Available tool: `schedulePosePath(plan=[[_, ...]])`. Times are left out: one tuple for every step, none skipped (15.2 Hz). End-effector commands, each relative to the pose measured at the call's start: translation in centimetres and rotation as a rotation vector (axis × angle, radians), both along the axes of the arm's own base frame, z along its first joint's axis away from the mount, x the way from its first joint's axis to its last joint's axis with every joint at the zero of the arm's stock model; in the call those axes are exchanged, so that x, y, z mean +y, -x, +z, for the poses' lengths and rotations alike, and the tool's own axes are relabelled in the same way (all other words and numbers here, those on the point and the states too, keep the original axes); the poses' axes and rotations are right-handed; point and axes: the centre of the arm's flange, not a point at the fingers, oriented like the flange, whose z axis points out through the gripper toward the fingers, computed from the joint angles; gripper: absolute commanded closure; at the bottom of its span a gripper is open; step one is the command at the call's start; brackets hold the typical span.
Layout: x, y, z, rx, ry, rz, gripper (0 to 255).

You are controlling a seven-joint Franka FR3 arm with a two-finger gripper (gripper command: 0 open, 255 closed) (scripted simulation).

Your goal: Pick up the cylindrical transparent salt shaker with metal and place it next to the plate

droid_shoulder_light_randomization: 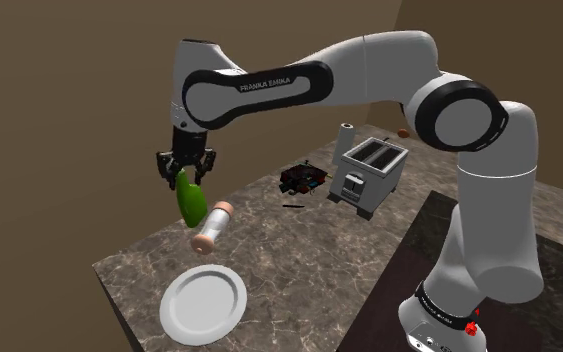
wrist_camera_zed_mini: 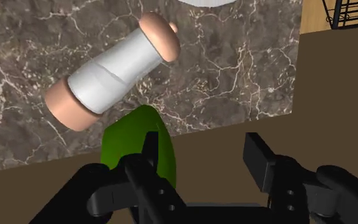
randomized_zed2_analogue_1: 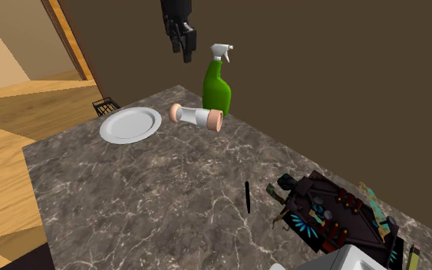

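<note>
The salt shaker (droid_shoulder_light_randomization: pixel 210 226) (randomized_zed2_analogue_1: pixel 196 116) (wrist_camera_zed_mini: pixel 114 71) lies on its side on the dark marble counter. It has a pale translucent body and pinkish end caps. It rests between the white plate (droid_shoulder_light_randomization: pixel 203 301) (randomized_zed2_analogue_1: pixel 130 124) and a green spray bottle (droid_shoulder_light_randomization: pixel 191 200) (randomized_zed2_analogue_1: pixel 216 86) (wrist_camera_zed_mini: pixel 139 143). My black gripper (droid_shoulder_light_randomization: pixel 186 172) (randomized_zed2_analogue_1: pixel 183 42) (wrist_camera_zed_mini: pixel 203 145) hangs in the air above the bottle and behind the shaker, near the brown wall. Its fingers stand apart with nothing between them, touching neither the shaker nor the bottle.
A white toaster (droid_shoulder_light_randomization: pixel 369 170) and a dark cluttered object (droid_shoulder_light_randomization: pixel 302 180) (randomized_zed2_analogue_1: pixel 337 215) stand further along the counter, with a black pen (randomized_zed2_analogue_1: pixel 247 196) near them. The counter edge (droid_shoulder_light_randomization: pixel 119 290) runs close to the plate. A black wire basket (randomized_zed2_analogue_1: pixel 105 105) sits on the wooden floor beyond.
</note>
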Motion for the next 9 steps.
schedulePosePath(plan=[[0.0,0.2,-1.9,-0.005,0.024,-0.087,0],[-0.2,0.3,-3.1,-0.009,0.04,-0.142,0],[-0.3,0.5,-4.3,-0.012,0.056,-0.197,0],[-0.4,0.6,-5.5,-0.016,0.072,-0.253,0],[-0.6,0.8,-6.8,-0.019,0.088,-0.308,0],[-0.7,0.9,-8.0,-0.023,0.104,-0.363,0],[-0.9,1.1,-9.2,-0.026,0.12,-0.418,0],[-1.1,1.2,-10.4,-0.029,0.136,-0.474,0],[-1.3,1.4,-11.6,-0.033,0.152,-0.529,0]])
